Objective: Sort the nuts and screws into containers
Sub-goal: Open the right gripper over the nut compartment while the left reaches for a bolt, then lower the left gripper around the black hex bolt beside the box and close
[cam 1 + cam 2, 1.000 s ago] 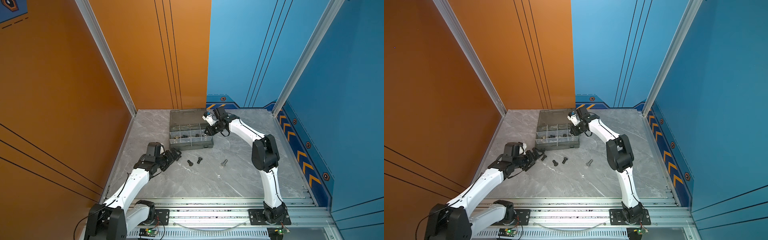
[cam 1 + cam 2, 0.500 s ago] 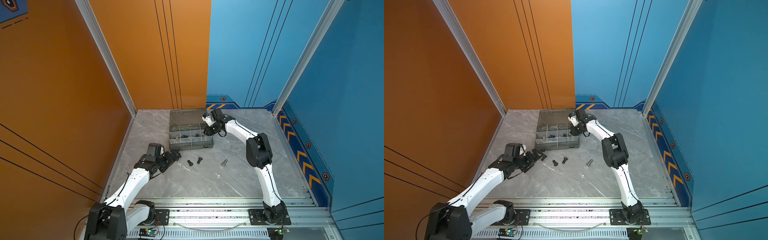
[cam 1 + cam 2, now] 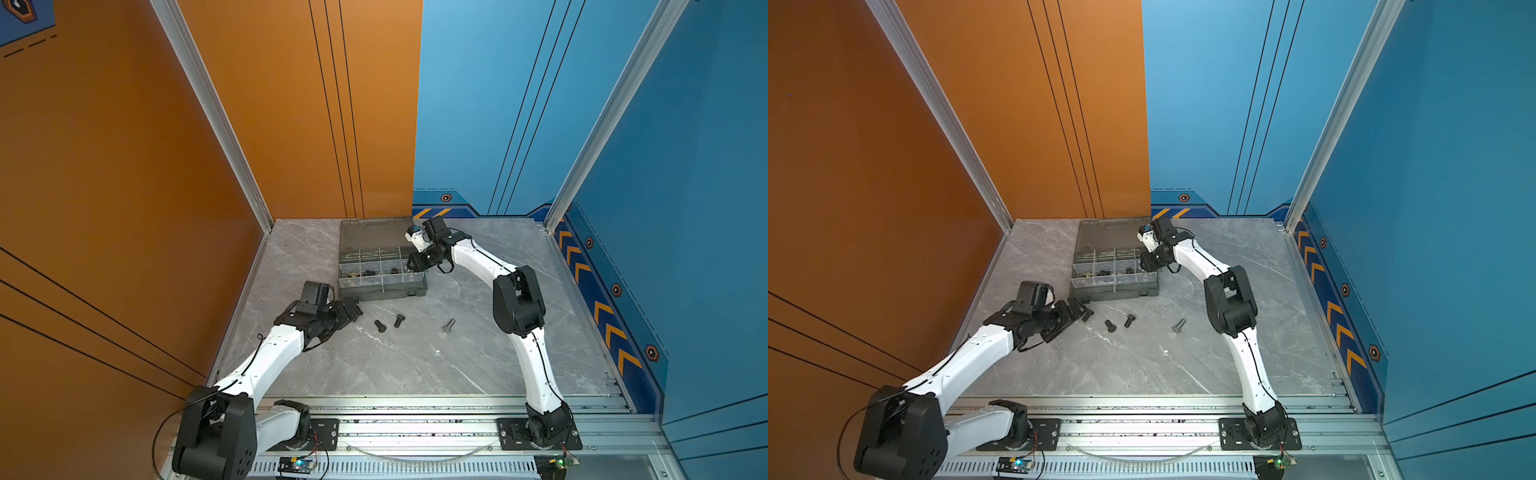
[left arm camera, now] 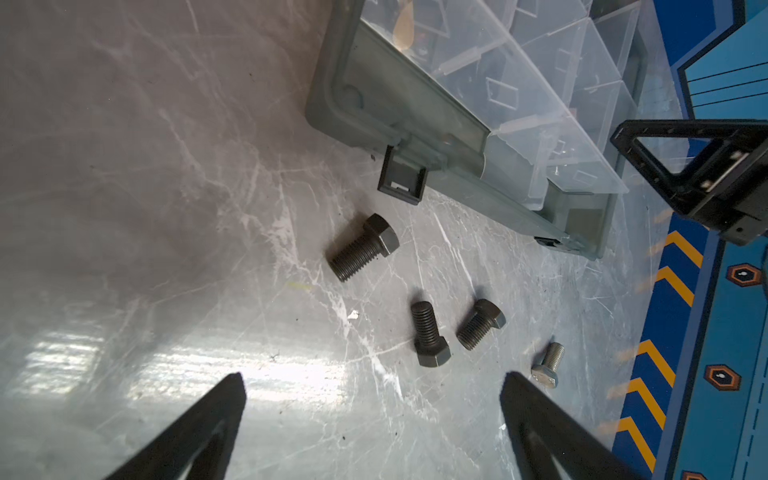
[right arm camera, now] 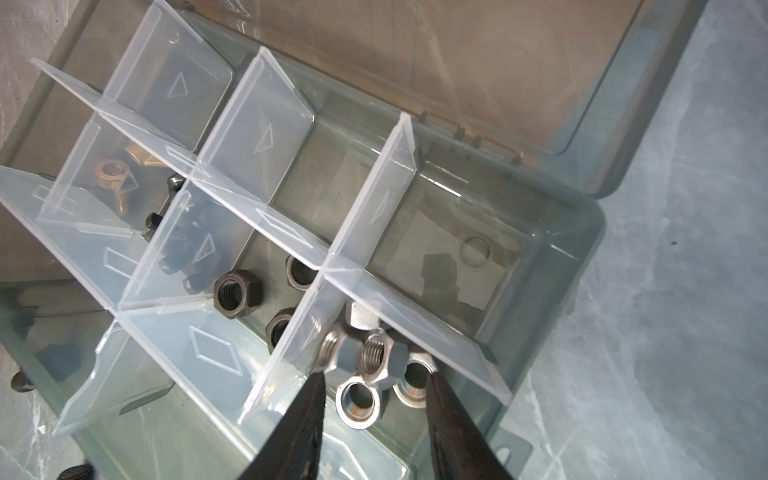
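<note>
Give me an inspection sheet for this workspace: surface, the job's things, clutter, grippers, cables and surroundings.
Surface: grey marbled tabletop, scuffed.
Job's things: organiser case open; three black bolts and one silver bolt loose on the tabletop; silver nuts, black nuts and a brass wing nut in separate compartments.
Clutter: nothing seen.
Grippers: left gripper open, empty, near the black bolts; right gripper over the silver nuts, grip unclear.
Cables: black cable loops at the left base.
Surroundings: orange wall, blue wall.

Bright; glare on tabletop (image 4: 266,374), perhaps overhead.
</note>
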